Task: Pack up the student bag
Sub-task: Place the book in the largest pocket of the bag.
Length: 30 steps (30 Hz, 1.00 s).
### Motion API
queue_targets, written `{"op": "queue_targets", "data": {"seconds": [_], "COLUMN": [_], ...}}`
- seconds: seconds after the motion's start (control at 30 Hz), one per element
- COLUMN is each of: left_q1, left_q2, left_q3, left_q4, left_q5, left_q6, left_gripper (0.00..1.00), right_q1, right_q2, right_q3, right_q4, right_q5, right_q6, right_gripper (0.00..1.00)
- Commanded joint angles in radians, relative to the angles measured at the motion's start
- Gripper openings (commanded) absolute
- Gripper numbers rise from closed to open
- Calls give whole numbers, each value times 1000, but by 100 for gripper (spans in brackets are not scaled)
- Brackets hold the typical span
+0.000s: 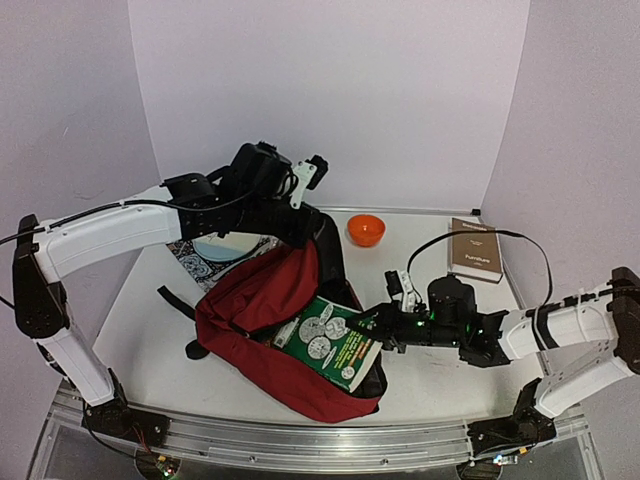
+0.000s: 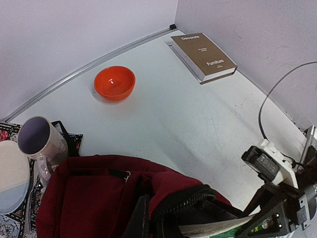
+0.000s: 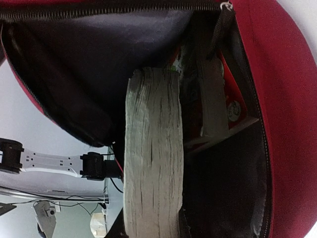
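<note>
From above, the student bag (image 1: 255, 305) lies on the table (image 1: 140, 310) between the 2 arms, a slumped dark red fabric sack with its mouth turned toward the right arm. The left gripper (image 1: 303, 228) sits at the bag's far top edge, its jaws shut, apparently pinching the rim, and the lifted fabric suggests it is holding the mouth open. The right gripper (image 1: 372, 325) is clamped on the near corner of a green book (image 1: 330, 340), a glossy paperback printed with coins. The book lies half inside the mouth, probably being pushed in spine first. Behind the bag sits a smooth orange bowl (image 1: 366, 229), and farther right of the bag lies a flat brown book (image 1: 473, 248). A patterned cloth (image 1: 200, 262) shows at the bag's far left side. The left wrist view looks down past the bag's raised red top and a ribbed black strap. A glossy mug (image 2: 37, 136) stands upright against the bag's left shoulder, with a pale plate (image 2: 10, 176) beside it. The right wrist view looks straight into the bag. A zip lines the rim, the dark grey lining sags loosely, and the green book's rough, cream page edges fill the middle. Another paper-edged item stands beside them, though I cannot tell what it is.
</note>
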State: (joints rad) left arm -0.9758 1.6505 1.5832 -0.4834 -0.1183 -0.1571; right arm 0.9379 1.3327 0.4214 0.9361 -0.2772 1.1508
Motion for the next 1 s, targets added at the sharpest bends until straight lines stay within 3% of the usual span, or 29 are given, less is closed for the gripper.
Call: {"op": "queue_targets", "data": {"seconds": [0.0, 0.47, 0.97], "left_q1": [6, 6, 7], "left_q2": [-112, -188, -197], "left_q3": [19, -30, -112], "left_q4": [89, 136, 204], "left_q5": [71, 190, 288], "left_q6": [-42, -88, -155], "left_gripper": [0, 0, 0], "right_q1": [2, 2, 8], "right_q2": [21, 194, 360], "right_q3": [108, 124, 376], "right_q4": [190, 184, 134], "right_q5": [48, 231, 329], "right_q6": [96, 264, 272], "right_gripper": [0, 0, 0]}}
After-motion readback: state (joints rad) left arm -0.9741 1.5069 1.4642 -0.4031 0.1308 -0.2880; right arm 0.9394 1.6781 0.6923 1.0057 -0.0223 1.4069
